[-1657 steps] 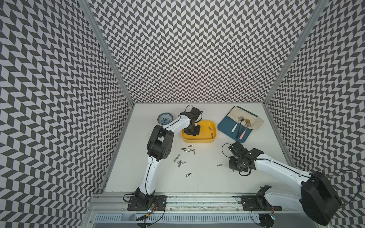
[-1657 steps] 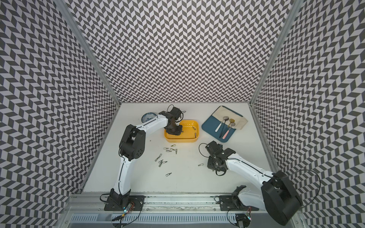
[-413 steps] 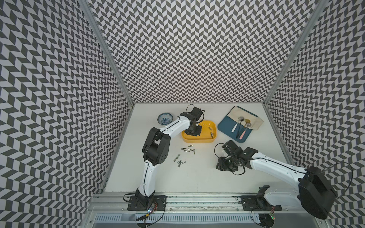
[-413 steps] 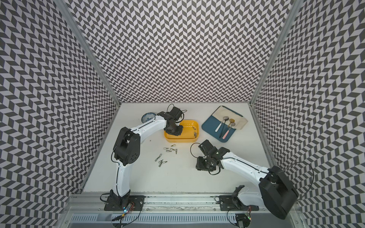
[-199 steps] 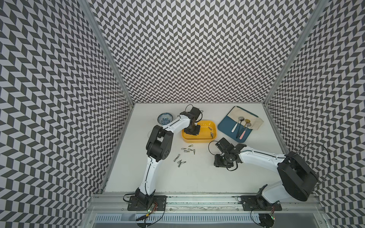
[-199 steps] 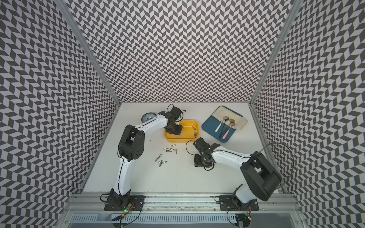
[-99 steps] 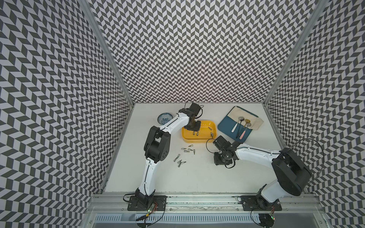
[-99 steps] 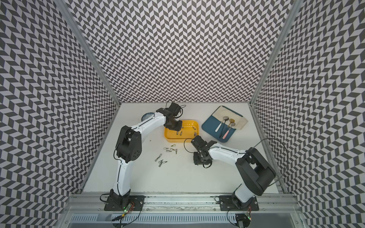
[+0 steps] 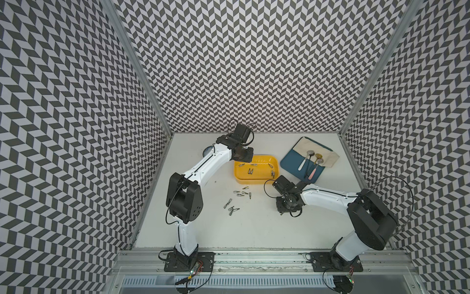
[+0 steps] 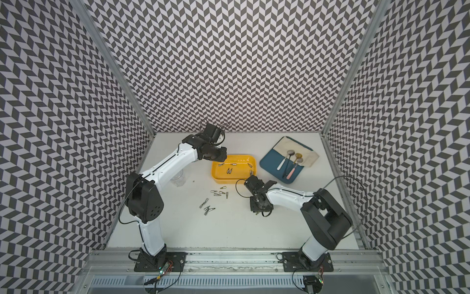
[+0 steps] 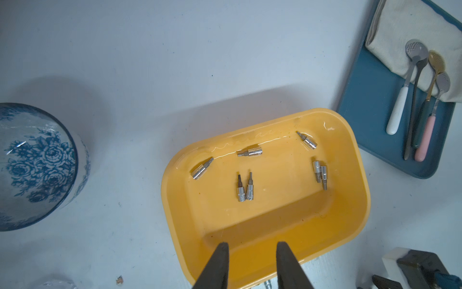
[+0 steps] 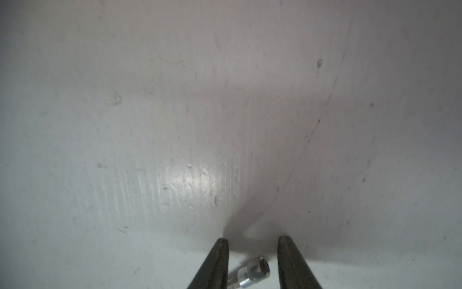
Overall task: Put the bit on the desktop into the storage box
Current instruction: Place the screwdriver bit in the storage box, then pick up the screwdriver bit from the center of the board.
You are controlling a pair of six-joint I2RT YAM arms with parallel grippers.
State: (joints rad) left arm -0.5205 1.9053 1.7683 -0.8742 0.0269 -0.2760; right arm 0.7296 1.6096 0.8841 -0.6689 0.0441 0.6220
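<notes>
Right pincer (image 12: 252, 241) stands parted astride a metal bit (image 12: 252, 273) lying on the desk (image 12: 175, 125), not clamping it, while the left pincer (image 11: 251, 246) hangs parted and empty above the yellow tub (image 11: 280, 215).

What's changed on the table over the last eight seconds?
The lone bit nearest the front is gone from the off-white desktop. The left gripper, jaws open and empty, has drawn back to the edge of the shallow yellow plastic tub. The right gripper crept inward as its elbow folded in; its jaws now straddle a small silver bit, unclamped. The other loose bits, blue tray and patterned bowl stayed.
</notes>
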